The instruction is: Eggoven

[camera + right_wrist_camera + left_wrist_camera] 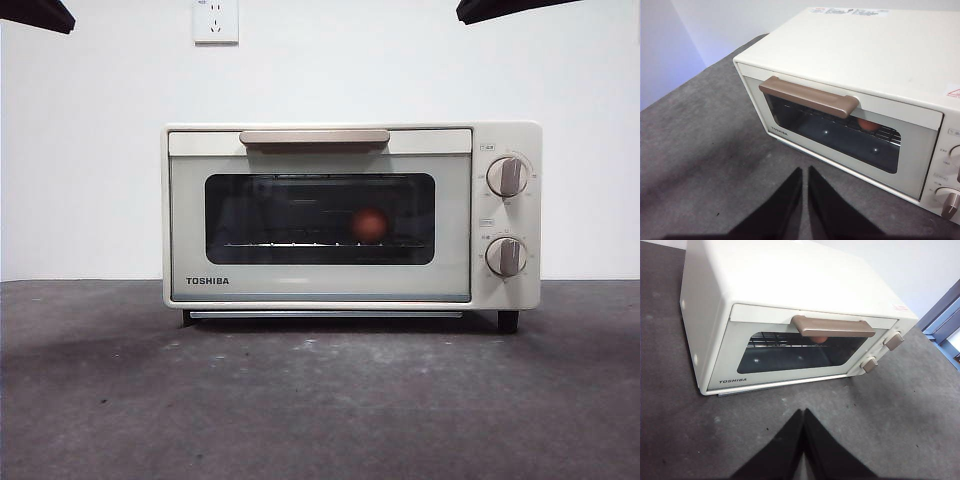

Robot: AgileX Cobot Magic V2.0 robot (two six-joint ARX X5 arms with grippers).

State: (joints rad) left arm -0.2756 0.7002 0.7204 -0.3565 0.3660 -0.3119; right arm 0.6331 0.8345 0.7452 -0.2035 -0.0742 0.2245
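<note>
The cream TOSHIBA toaster oven (350, 215) stands on the dark grey tabletop (320, 400) with its door shut, and the reddish-brown egg (371, 225) lies inside on the wire rack (320, 243), seen through the dark glass window (320, 218). In the front view the egg sits toward the side of the window nearer the two knobs (507, 176).

The left hand (803, 412) hangs above the tabletop in front of the oven, its two black jaws pressed together and holding nothing. From it, the oven lies ahead and well apart, with bare tabletop between. The egg (818, 339) is only partly visible from this hand, a sliver of orange-brown peeking under the tan door handle (834, 327), beyond the shut door and so well clear of the jaws.

The right hand (805, 170) also hovers over the tabletop in front of the oven, jaws drawn nearly together with only a thin slit between them, gripping nothing. The oven's front is ahead of it, and the egg (867, 124) shows behind the glass on the rack, just past the end of the handle (808, 96), apart from this hand

In the front view both arms show only as black tips at the top corners
</note>
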